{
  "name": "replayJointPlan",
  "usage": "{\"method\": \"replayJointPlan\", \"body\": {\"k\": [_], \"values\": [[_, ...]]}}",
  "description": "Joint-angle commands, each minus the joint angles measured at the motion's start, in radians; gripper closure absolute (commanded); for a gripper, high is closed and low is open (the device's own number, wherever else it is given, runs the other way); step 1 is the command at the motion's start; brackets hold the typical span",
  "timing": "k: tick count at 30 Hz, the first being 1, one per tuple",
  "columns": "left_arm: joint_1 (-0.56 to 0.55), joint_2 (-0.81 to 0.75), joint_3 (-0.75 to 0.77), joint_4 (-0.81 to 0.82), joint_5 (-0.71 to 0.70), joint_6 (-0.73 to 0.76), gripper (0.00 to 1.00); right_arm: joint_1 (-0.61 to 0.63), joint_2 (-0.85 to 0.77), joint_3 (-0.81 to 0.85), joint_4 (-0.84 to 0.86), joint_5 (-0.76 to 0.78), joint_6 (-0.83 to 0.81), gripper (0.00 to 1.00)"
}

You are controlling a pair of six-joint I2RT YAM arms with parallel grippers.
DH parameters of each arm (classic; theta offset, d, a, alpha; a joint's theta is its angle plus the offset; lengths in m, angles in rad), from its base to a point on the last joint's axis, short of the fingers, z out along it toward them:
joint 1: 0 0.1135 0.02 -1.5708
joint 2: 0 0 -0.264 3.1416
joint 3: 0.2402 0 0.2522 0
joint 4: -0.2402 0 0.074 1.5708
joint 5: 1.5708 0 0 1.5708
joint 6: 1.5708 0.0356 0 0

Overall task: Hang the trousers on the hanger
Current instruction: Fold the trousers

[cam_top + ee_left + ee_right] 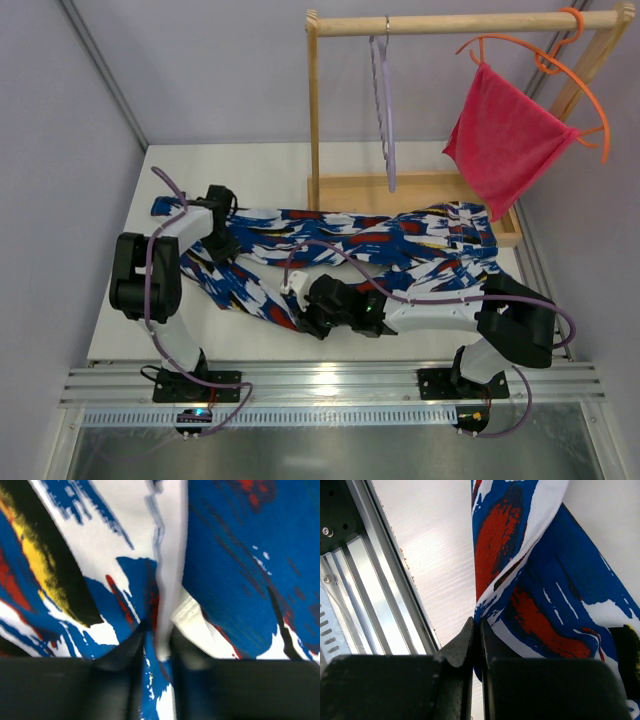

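1. Right tool, seen up close from its own wrist: the jaws are pressed together on an edge of the trousers. The blue, red and white cloth runs up and away from the tips. Beside it lie the pale desk and the metal rail at the near edge.
2. Left tool, from its own wrist: the jaws are closed on a raised fold of the trousers, and the print fills the rest of that view.
3. From above, the right tool sits at the near side of the trousers, about midway along the legs. Its arm reaches in from the right.
4. From above, the left tool is on the leg end, towards the left of the desk.
5. The trousers lie flat across the desk, cuffs to the left and waist to the right.
6. Behind them stands a wooden rack on a shallow wooden tray. The waist end of the trousers lies over the tray's front rim on the right. The rest of the tray's floor that shows is bare wood.
7. The hanger hangs by its hook from the rack's top bar, apart from the trousers.
8. An orange hanger at the right end of the bar carries a pink-red cloth, whose lower corner hangs down just above the waist end.
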Motion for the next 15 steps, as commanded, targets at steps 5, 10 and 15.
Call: {"method": "replayJointPlan", "body": {"k": [5,10,15], "values": [[-0.005,-0.076,0.106,-0.091,-0.062,0.034,1.0,0.008,-0.009,-0.016,0.053,0.028,0.018,0.94],[-0.004,-0.378,-0.066,-0.119,-0.192,-0.087,1.0,0.007,0.023,-0.019,0.055,0.039,0.042,0.94],[-0.002,-0.677,-0.348,-0.148,-0.265,-0.265,1.0,0.008,0.019,-0.049,0.064,0.034,0.079,0.94]]}}
